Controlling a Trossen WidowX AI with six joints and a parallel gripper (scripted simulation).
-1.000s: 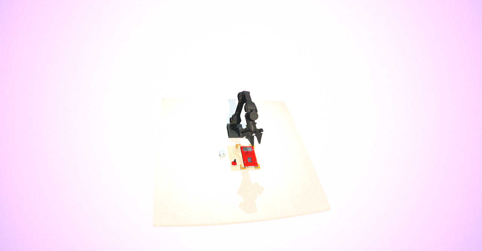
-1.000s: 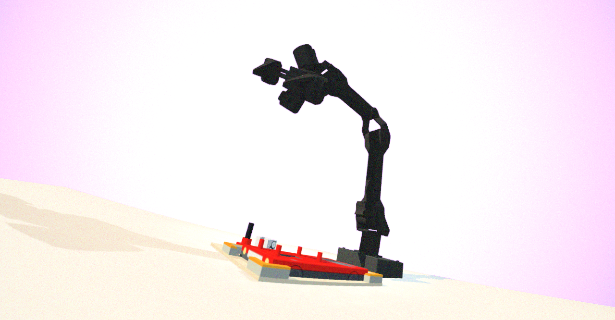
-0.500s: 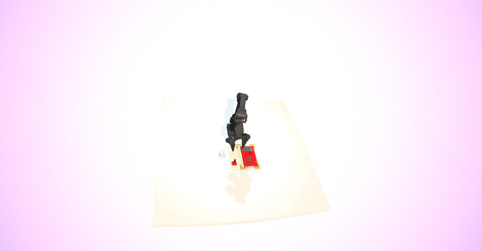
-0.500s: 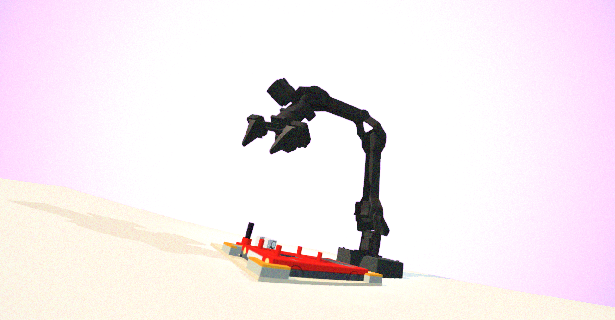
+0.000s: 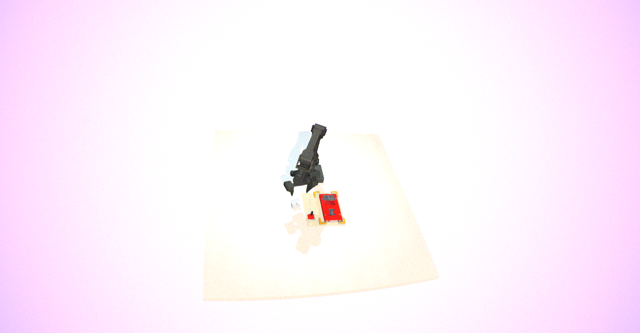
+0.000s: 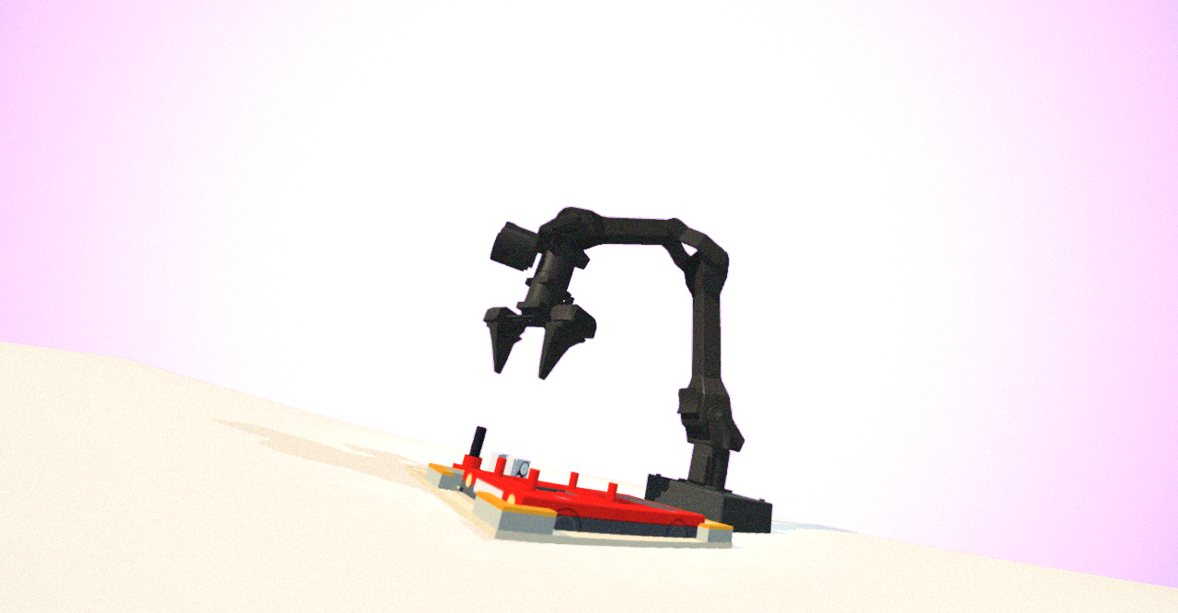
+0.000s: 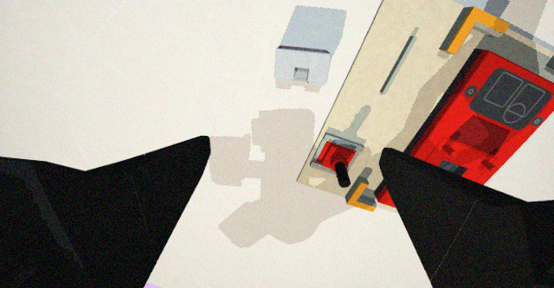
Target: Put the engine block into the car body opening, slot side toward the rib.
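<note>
Open gripper (image 7: pixel 294 150) (nothing between its fingers); pale grey block (image 7: pixel 303 48) on the table (image 7: pixel 130 63), beyond the fingertips.

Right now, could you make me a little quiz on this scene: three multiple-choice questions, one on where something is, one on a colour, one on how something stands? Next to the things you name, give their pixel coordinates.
1. Where is the engine block (image 5: pixel 294 204) (image 6: pixel 510 465) (image 7: pixel 306 48)?
A) in the car body's opening
B) beside the board, off it
C) on the arm's base

2. What colour is the top of the car body (image 5: pixel 333 206) (image 6: pixel 626 508) (image 7: pixel 450 128)?
A) green
B) blue
C) red

3. How does the gripper (image 5: pixel 299 193) (image 6: pixel 520 375) (image 7: pixel 294 150) stand?
A) open, holding nothing
B) closed on the block
C) closed, holding nothing

1: B, the wrist view shows it past the board's (image 7: pixel 368 76) edge.
2: C, its upper face is red around dark panels.
3: A, its fingertips stand wide apart with nothing between them.
</note>
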